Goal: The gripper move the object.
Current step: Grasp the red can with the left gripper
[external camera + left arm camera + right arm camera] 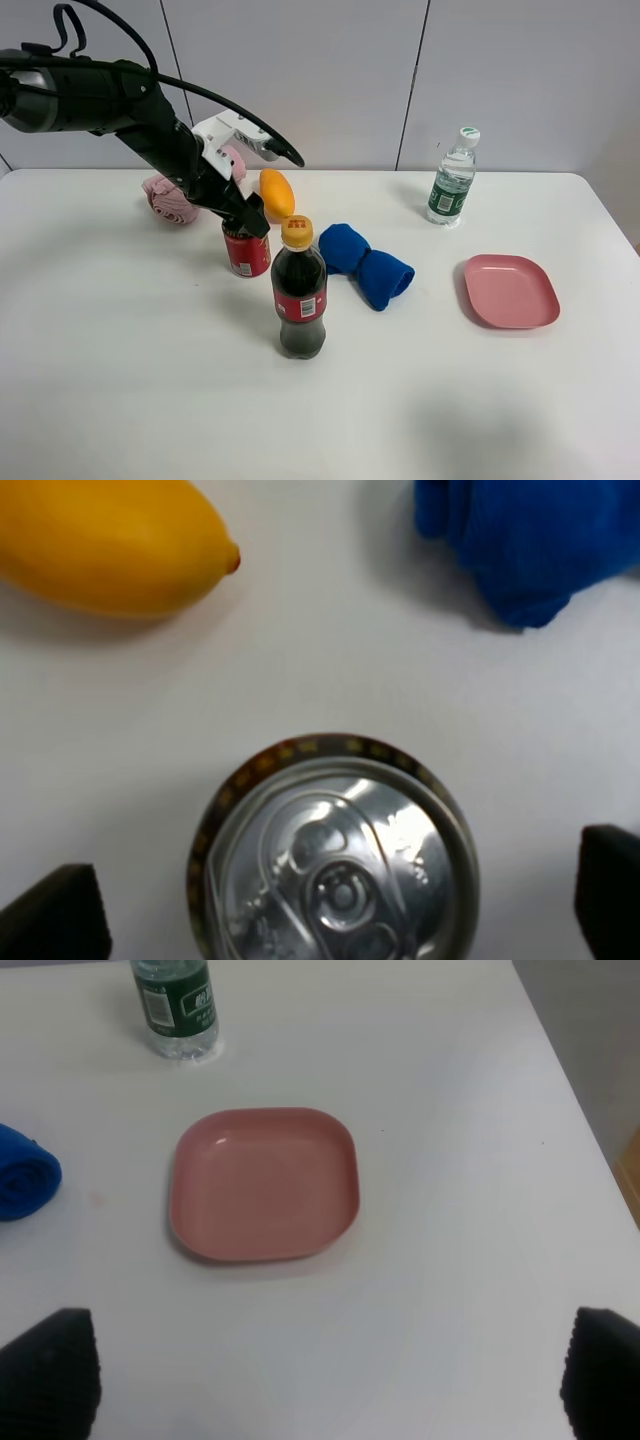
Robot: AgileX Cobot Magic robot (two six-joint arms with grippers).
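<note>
Can [247,252] just behind the cola bottle [299,295]; cloth [365,264] between it and plate [510,290].

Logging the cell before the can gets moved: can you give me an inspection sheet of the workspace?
Surface: white table, no spills seen.
Job's things: red can upright, directly under the left tool.
Clutter: cola bottle, yellow fruit, blue cloth, pink plate with nothing in it, water bottle, pink item partly hidden behind the arm.
Grippers: left tool open, fingers either side of the can with gaps showing; right tool open, holding nothing, near the plate.
Cables: black cable arcs above the left arm, off the table.
Surroundings: white wall panels; grey floor and an orange-brown thing beyond the table's right edge.
</note>
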